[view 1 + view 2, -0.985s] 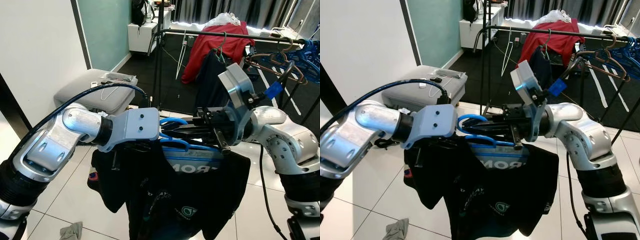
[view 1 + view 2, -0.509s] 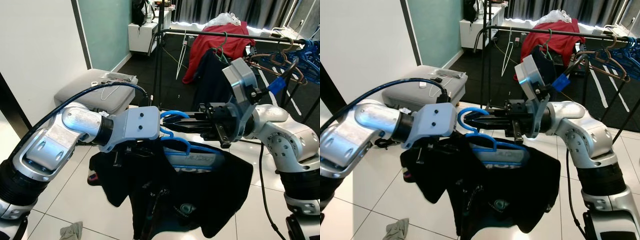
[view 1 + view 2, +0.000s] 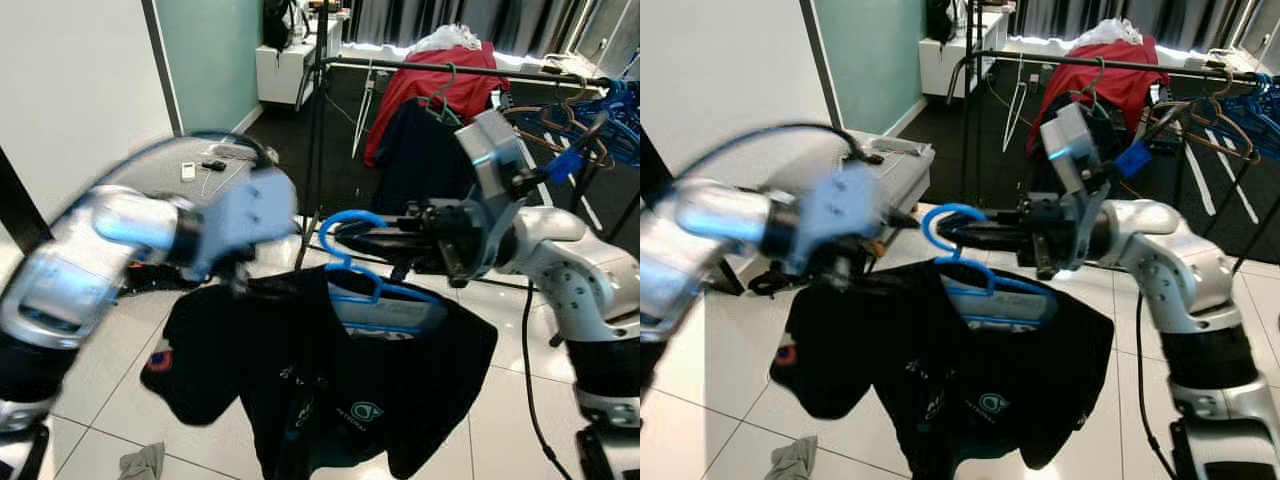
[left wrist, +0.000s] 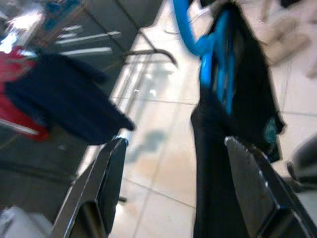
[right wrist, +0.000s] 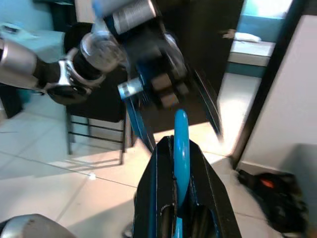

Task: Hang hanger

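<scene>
White floor tiles run to a black clothes rail. Right gripper clenches the hook of the blue plastic hanger carrying a limp black T-shirt: light but swingy, best held there. Left gripper is released

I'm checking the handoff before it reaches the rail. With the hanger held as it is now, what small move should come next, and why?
Probably lift the right gripper toward the rack rail. It alone is shut on the blue hanger, the black shirt hanging below; the left gripper is open and apart from it.
</scene>
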`<state>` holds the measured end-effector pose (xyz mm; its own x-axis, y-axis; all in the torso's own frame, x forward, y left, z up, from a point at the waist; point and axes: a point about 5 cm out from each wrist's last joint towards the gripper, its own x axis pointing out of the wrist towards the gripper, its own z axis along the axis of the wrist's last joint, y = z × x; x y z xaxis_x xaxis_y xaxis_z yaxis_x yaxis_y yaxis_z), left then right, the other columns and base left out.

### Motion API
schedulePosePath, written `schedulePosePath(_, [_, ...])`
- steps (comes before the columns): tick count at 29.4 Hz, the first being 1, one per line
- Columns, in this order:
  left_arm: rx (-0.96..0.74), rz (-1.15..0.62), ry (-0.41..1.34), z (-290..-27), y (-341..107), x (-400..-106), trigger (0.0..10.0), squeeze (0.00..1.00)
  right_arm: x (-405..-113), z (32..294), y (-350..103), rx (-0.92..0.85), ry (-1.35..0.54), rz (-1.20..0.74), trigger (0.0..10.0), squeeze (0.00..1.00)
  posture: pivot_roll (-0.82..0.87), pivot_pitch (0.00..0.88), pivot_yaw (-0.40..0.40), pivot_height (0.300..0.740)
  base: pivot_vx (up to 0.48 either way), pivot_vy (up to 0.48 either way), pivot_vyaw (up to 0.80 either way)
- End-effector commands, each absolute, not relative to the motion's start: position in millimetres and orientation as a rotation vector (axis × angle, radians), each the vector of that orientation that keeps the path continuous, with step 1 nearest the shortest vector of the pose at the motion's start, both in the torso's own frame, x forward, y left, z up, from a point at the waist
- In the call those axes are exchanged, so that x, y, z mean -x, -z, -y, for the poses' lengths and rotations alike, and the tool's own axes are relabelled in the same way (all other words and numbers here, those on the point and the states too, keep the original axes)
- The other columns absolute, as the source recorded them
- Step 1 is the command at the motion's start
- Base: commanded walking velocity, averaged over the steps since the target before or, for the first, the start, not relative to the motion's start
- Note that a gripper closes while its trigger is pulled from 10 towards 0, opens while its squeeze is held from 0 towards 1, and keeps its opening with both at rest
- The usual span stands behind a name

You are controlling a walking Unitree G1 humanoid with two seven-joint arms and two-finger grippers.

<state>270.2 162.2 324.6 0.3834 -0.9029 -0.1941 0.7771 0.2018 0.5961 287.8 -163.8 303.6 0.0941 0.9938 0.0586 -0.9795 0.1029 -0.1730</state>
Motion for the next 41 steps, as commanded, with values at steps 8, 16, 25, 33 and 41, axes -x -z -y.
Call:
schedulePosePath(8, [-0.381, 0.296, 1.212, -216, -319, -254, 10.0, 0.00, -277, 202, -348, 0.120, -1.410, 0.304, 0.0, 0.00, -0.03, 0.000, -0.042, 0.740, 0.000, 0.000, 0.00])
schedulePosePath(16, [-0.242, 0.260, 1.172, -217, -284, -272, 10.0, 0.00, -268, 209, -369, 0.148, -1.426, 0.361, 0.0, 0.00, -0.05, 0.000, -0.035, 0.740, 0.000, 0.000, 0.00])
schedulePosePath(25, [-0.112, 0.239, 1.162, -183, -253, -296, 10.0, 0.00, -259, 207, -379, 0.175, -1.462, 0.385, 0.0, 0.00, -0.06, 0.000, -0.031, 0.740, 0.000, 0.000, 0.00])
schedulePosePath(33, [-0.101, 0.226, 1.160, -188, -246, -295, 10.0, 0.00, -258, 208, -384, 0.175, -1.471, 0.400, 0.0, 0.00, -0.06, 0.000, -0.032, 0.740, 0.000, 0.000, 0.00])
schedulePosePath(41, [-0.065, 0.173, 1.111, -187, -231, -300, 10.0, 0.00, -259, 206, -386, 0.165, -1.481, 0.409, 0.0, 0.00, -0.05, 0.000, -0.036, 0.740, 0.000, 0.000, 0.00])
